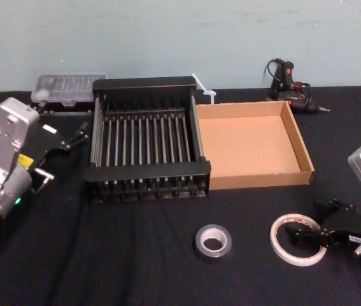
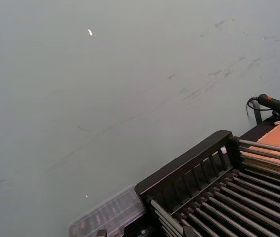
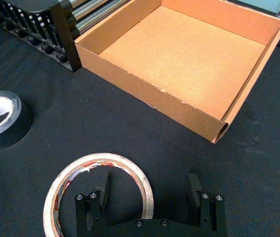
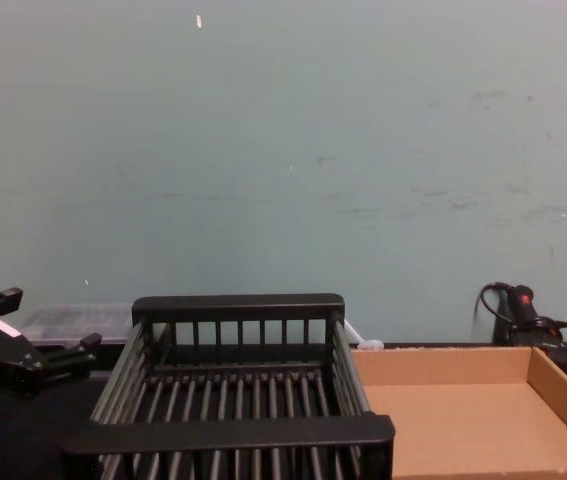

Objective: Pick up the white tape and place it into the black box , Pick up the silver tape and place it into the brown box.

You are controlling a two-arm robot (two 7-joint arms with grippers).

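Observation:
The white tape (image 1: 298, 240) (image 3: 65, 175) lies flat on the black cloth at the front right. My right gripper (image 1: 306, 236) (image 3: 148, 193) is open over it, with one finger over the ring's hole and the other outside its rim. To its left the silver tape (image 1: 213, 241) (image 3: 1, 118) lies flat, untouched. The black box (image 1: 147, 172) (image 4: 238, 307) (image 2: 189, 168) stands mid-table with nothing in it. The brown box (image 1: 256, 178) (image 3: 144, 96) (image 4: 443, 352) sits against its right side, also holding nothing. My left gripper (image 1: 78, 135) (image 4: 38, 325) hangs open left of the crate.
A clear plastic parts case (image 1: 65, 89) (image 2: 107, 215) sits behind the crate's left corner. A black tool with cables (image 1: 291, 86) (image 4: 523, 310) lies at the back right. A white strip (image 1: 204, 89) pokes up behind the crate. A pale wall closes the back.

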